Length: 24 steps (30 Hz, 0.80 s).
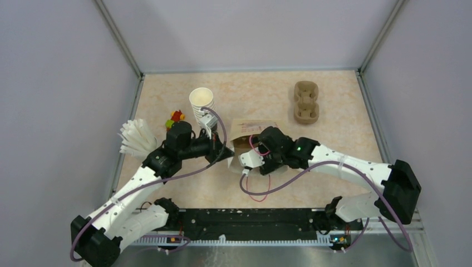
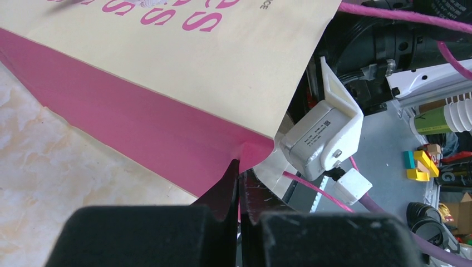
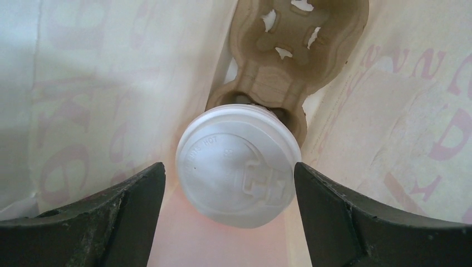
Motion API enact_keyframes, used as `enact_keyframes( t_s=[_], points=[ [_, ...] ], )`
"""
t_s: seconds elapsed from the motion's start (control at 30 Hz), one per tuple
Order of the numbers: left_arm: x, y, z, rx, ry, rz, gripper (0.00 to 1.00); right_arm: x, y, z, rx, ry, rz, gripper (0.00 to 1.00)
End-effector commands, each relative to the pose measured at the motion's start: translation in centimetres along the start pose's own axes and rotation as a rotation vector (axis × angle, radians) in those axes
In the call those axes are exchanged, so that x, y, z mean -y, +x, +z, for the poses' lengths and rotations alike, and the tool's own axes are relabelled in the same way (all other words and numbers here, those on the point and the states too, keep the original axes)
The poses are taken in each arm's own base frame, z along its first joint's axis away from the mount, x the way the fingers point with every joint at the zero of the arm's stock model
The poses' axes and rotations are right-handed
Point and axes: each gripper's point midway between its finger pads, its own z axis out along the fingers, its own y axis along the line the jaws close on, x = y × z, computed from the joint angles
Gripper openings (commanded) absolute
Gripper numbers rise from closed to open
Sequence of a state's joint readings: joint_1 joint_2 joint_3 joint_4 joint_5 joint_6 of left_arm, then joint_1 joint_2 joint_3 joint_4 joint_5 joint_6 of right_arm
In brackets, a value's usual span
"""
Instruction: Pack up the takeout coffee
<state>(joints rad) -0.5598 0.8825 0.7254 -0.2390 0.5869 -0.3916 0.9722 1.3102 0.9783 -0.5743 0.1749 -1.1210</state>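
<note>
Left gripper (image 2: 240,169): squeezed all the way shut, pinching a pink corner of the paper bag (image 2: 167,72). Nothing else in that grip. Just past the pinch, cream paper with pink letters, and a pink side slanting down to the table (image 2: 44,167).

Right gripper (image 3: 228,167): spread wide, holding nothing. Down inside the paper bag, with 1 dark finger (image 3: 111,217) low on the left and 1 low on the right. Right between the 2 fingers: the takeout coffee (image 3: 239,167), its round white lid facing the camera. A small gap on the left side of the lid. On the right side, finger tip right next to the lid rim; touching or not, cannot tell.

Under the takeout coffee: a brown cup carrier (image 3: 300,50), also inside the bag. Cup sitting in the near hole. Far hole showing its little cut flaps. Pale bag walls all around, with faint pink letters showing through.

From the top camera: bag in the middle of the table, between the 2 arms. Left gripper at its left edge, right arm meeting it from the right.

Farther out: a stack of cups (image 1: 200,105) with no lids, just behind the left gripper. Small bright blocks (image 1: 176,117) beside that stack. A white fanned pile (image 1: 136,138) near the left edge, too small to name. A second carrier (image 1: 306,103) well apart, at the far right.
</note>
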Motion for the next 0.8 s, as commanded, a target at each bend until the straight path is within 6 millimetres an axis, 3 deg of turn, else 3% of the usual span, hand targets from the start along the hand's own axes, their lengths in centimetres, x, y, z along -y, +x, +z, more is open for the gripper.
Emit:
enact_keyframes(
  t_s=[0.0,0.5,0.77],
  points=[
    [1.5,-2.1,-0.1,0.040,0.044,0.037,0.00,2.2,-1.1,-2.0,0.063,0.054,0.041,0.82],
    [2.0,-3.0,0.3,0.022,0.048,-0.022,0.00,3.3,-2.3,-4.8,0.130,0.055,0.113,0.75],
    [2.9,-4.1,0.0,0.041,0.065,-0.056,0.00,1.8,-2.2,-5.0,0.133,-0.002,0.157,0.68]
  ],
)
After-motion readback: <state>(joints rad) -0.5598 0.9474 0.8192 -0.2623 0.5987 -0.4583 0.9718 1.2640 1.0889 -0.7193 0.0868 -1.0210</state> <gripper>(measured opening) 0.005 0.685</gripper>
